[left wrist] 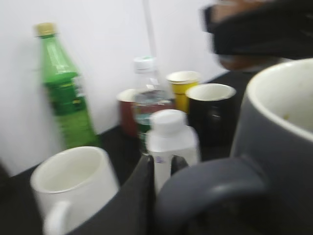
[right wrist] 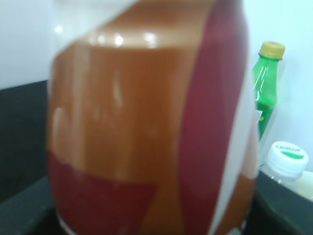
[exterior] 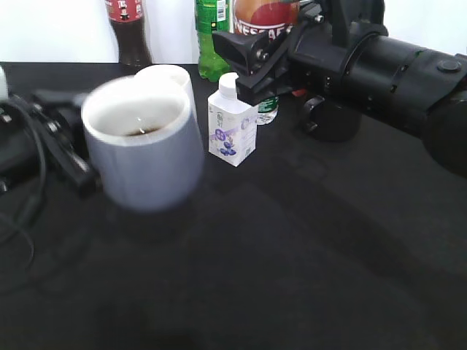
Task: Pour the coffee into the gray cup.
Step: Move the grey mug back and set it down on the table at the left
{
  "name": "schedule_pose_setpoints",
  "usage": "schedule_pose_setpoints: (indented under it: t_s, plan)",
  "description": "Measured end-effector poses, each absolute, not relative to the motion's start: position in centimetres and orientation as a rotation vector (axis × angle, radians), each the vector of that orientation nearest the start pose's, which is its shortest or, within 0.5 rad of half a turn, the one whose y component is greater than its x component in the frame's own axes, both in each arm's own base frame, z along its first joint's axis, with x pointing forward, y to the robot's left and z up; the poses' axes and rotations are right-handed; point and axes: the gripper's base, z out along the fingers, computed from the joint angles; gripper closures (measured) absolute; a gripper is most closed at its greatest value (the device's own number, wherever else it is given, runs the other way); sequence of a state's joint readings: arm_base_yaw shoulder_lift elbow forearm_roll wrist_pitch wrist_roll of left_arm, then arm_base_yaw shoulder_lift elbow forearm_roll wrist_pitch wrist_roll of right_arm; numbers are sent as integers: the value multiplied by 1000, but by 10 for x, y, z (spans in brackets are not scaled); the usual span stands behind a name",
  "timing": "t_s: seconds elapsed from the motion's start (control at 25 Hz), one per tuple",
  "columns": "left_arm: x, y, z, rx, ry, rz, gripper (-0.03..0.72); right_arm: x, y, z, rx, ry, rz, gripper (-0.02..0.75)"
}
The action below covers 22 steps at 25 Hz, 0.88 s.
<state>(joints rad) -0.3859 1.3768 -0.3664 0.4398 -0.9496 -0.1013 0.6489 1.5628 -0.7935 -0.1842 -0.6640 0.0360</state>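
Already the left tool [exterior: 73, 157] pinches the gray cup [exterior: 142, 142], lifted off the surface [exterior: 306, 248]; the right tool [exterior: 252, 55] grips the coffee [exterior: 264, 20] behind. Set cup back down, then the bottle.

The gray cup [exterior: 146, 153] is blue-gray outside, whitish inside. The coffee [right wrist: 146, 122] wears brown, red and white swirls. The surface [exterior: 292, 255] is black.

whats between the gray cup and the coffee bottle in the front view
In the exterior view a small white carton with a white cap and purple print stands on the table between the gray cup and the coffee bottle, which the right gripper holds up behind it.
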Motion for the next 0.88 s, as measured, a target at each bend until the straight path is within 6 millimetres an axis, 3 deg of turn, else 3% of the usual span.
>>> schedule_pose_setpoints:
  t_s: [0.12,0.32,0.44,0.88]
  plan:
    - [219,-104,221,582,1458,-277,615,261,211,262,-679,1472,512,211]
    - [246,-41,231,340,1485,-33,615,261,211,262,-679,1472,512,211]
    - [268,-19,234,275,1484,40,615,261,211,262,-679,1472,512,211]
    - [406,-22,156,304,1585,28,615,261,211,262,-679,1473,511,211]
